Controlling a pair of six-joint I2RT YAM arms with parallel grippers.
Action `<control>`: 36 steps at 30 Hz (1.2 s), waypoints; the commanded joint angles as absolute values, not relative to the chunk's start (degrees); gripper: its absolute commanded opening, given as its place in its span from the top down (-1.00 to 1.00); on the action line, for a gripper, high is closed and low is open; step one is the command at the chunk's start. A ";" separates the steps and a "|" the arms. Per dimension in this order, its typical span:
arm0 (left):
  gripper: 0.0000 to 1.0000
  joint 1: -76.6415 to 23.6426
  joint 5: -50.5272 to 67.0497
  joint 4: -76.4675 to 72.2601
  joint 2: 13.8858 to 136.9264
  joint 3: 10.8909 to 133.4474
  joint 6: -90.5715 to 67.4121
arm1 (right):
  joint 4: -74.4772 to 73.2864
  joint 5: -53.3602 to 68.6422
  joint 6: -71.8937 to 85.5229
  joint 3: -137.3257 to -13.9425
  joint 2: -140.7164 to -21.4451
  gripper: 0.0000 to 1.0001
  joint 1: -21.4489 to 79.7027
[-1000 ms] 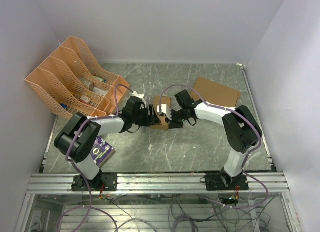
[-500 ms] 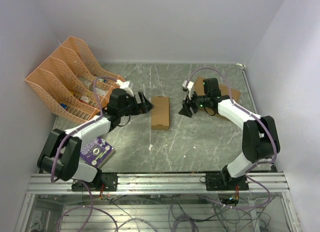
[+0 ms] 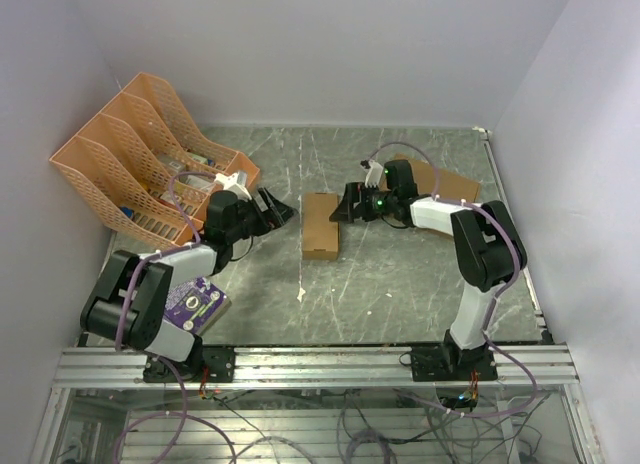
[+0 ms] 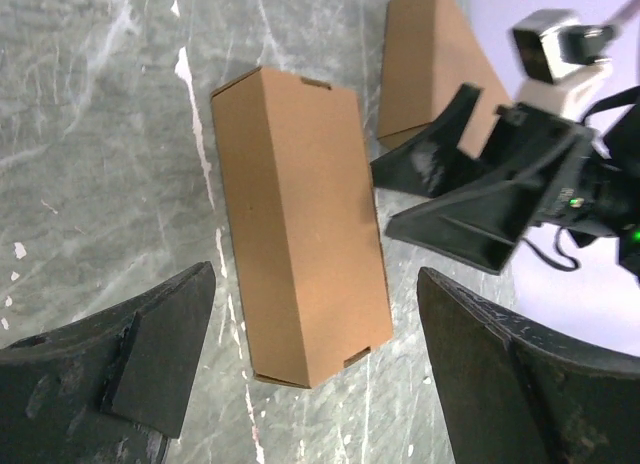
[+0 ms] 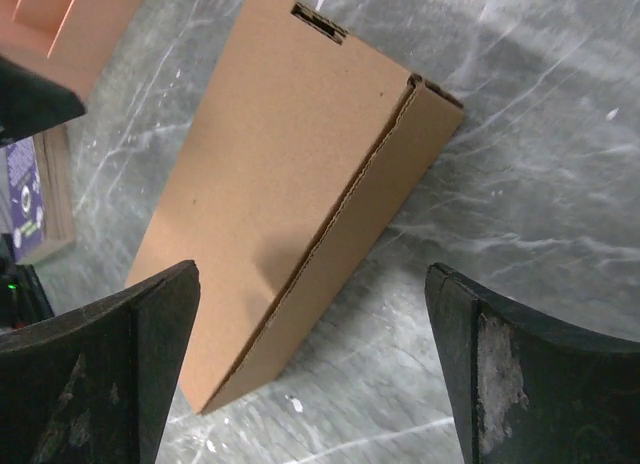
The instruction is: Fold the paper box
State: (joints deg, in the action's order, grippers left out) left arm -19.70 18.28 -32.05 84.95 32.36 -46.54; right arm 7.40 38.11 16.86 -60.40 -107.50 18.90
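the paper box (image 3: pixel 320 225) lies flat on its broad side about the middle of the worktop (image 3: pixel 400 284), a little nearer the far edge than the near one, with its long sides running from far to near. it looks fully closed. the left wrist view shows a small slot at each end where a tab seems to be tucked in, and the right wrist view shows the side seam lying shut along its length. that points to the folding being done, or very nearly so.

the left claw (image 3: pixel 280 209) sits just off the box's left side and the right claw (image 3: pixel 340 209) just off its far right corner. both are spread wide and hold nothing. in the left wrist view the dark fingers (image 5: pixel 120 364) frame the box with bare worktop between them and the cardboard. my guess is that they stand off like this because the box is meant to rest on its own.

an orange file rack (image 3: pixel 150 154) stands in the far left corner, out of the way of the work. a bigger cardboard box (image 3: pixel 440 184) lies flat toward the far right, behind the right arm. a purple packet (image 3: pixel 195 302) sits near the left arm's base.

there is no print or label on either box. the purple packet carries pale markings, but they are too small to read, and so are the things in the rack.
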 commanded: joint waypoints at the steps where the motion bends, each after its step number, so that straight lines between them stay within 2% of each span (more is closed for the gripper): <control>1: -0.85 -19.86 15.14 -37.56 81.40 29.31 -47.07 | 10.74 36.96 26.17 -61.38 -109.89 -0.79 20.72; 4: -0.87 -19.86 13.93 -40.36 80.40 26.51 -48.61 | 11.22 37.64 27.10 -60.99 -111.01 -0.56 21.18; 8: -0.89 -19.86 13.70 -46.07 82.08 23.78 -51.53 | 10.45 36.53 26.19 -59.56 -110.57 -0.11 20.90; 11: -0.89 -19.86 16.58 -50.17 85.63 23.61 -53.45 | 10.38 37.86 26.36 -58.47 -111.52 0.09 19.99; 16: -0.89 -19.86 16.93 -58.71 89.63 21.32 -57.18 | 10.26 40.74 26.92 -56.02 -112.89 0.18 16.95; 24: -0.94 -23.62 16.91 -59.25 93.82 23.70 -58.69 | 11.36 44.01 27.55 -54.54 -113.45 0.23 14.71; 32: -1.00 -28.11 15.69 -66.53 100.59 25.94 -61.56 | 11.80 45.50 28.10 -54.07 -114.53 0.26 13.29; 36: -1.00 -28.94 16.20 -64.44 101.54 27.78 -60.32 | 11.86 46.12 28.14 -54.27 -114.90 0.27 13.18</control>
State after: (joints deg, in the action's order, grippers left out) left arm -28.10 16.60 -60.86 100.68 25.15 -61.10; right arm 15.11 48.90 29.80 -55.90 -112.22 13.82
